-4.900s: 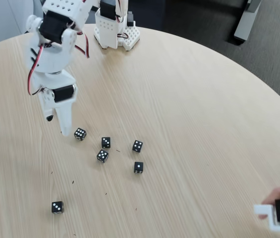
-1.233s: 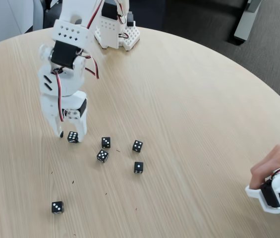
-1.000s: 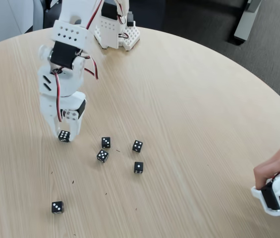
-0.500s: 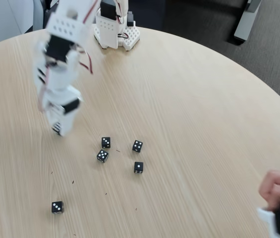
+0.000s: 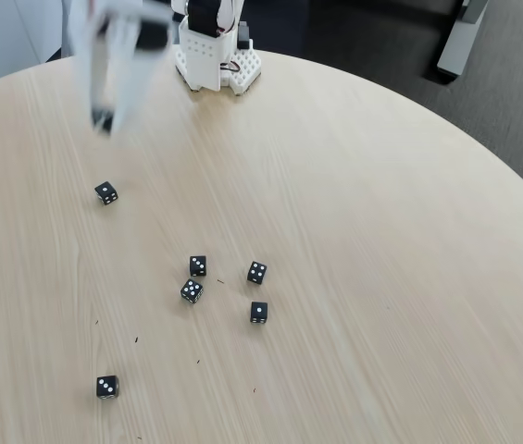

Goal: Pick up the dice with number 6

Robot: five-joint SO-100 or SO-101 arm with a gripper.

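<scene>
On the far left of the fixed view, the white plastic hand (image 5: 104, 118) hung blurred above the round bench (image 5: 363, 231), whose pale surface showed a fine straight wood grain. Motion smear hid its fingers, so whether they were spread or pressed together could not be told; something small and dark showed at the tip, too blurred to name. Just below and apart from it, a small black cube, the dice with number 6 (image 5: 106, 192), appeared tilted, white pips on its faces, free of the hand. Lower left, a lone die (image 5: 106, 387) lay near the bench's front edge. Toward the middle, four more matte black cubes sat in a loose cluster: one die (image 5: 198, 266), another (image 5: 192, 291) just below it, a third (image 5: 256, 272) to the right, and a fourth (image 5: 258, 313) showing a single pip. At the bench's far edge stood the arm's white perforated base (image 5: 217, 57).
</scene>
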